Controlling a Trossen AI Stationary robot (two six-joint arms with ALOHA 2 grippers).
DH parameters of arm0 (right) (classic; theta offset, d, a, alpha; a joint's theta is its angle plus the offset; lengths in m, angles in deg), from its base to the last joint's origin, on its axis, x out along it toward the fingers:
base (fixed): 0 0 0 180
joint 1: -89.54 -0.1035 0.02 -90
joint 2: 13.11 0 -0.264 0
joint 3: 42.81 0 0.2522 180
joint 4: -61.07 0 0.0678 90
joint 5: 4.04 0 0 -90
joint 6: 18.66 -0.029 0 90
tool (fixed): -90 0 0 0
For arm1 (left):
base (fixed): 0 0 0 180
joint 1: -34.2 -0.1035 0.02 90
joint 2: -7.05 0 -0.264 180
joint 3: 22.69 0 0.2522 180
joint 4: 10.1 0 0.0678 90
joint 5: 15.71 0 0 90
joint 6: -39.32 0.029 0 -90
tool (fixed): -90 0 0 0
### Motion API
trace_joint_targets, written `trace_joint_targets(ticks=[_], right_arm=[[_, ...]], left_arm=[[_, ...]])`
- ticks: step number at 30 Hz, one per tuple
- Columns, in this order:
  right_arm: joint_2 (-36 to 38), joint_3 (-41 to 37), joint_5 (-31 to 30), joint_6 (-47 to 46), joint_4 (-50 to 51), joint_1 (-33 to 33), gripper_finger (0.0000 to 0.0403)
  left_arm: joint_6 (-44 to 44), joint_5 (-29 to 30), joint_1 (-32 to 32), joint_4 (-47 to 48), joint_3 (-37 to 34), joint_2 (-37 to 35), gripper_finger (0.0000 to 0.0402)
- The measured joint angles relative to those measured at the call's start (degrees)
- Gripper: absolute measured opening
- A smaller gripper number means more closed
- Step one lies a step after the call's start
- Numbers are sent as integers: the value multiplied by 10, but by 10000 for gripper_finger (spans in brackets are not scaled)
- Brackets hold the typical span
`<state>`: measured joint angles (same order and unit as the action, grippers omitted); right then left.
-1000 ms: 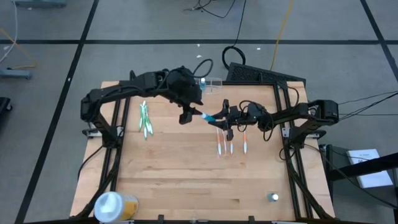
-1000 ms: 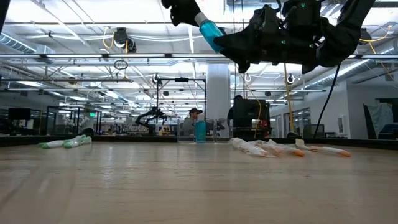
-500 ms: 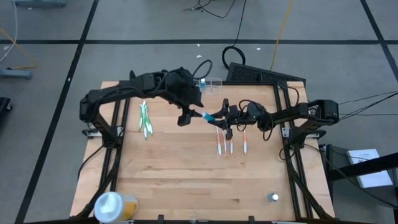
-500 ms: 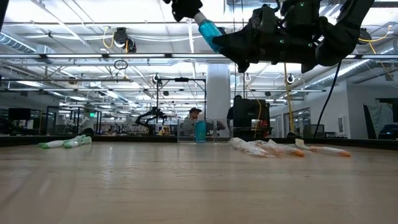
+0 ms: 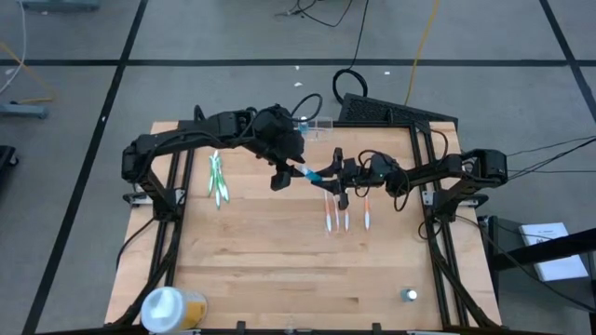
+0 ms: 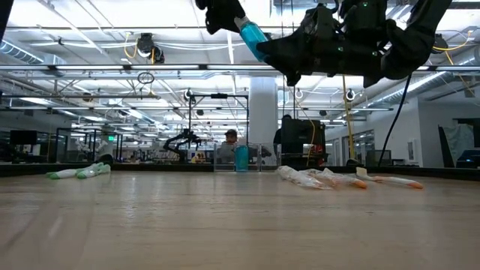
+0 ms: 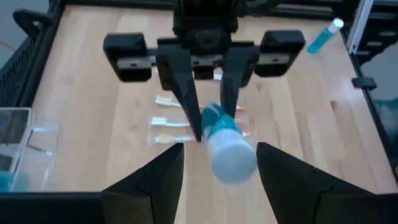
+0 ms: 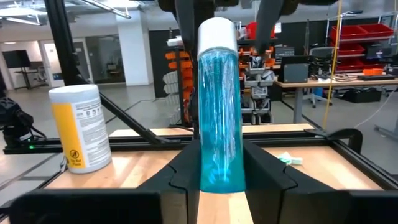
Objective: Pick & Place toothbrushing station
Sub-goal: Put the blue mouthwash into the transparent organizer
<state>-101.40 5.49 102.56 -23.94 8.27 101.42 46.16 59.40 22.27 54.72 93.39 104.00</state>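
Right gripper [image 5: 328, 175], raised above the desk [image 5: 279, 261]: jaws closed on a blue tube [image 8: 217, 106] with a white cap (held at its lower end). Left gripper [image 5: 282, 174]: jaws spread wide on either side of the cap, not visibly touching it. Toothbrushing station [image 5: 315, 125] sits at the desk's far edge, partly hidden behind the left arm.
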Motion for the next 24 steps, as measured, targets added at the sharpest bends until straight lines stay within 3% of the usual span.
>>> trace_joint_targets(ticks=[12,24], right_arm=[[0,0,0,0,1,0,86],[0,0,-2,-1,1,0,86]], left_arm=[[-8,29,5,-5,0,4,202],[-12,18,5,-2,0,4,108]])
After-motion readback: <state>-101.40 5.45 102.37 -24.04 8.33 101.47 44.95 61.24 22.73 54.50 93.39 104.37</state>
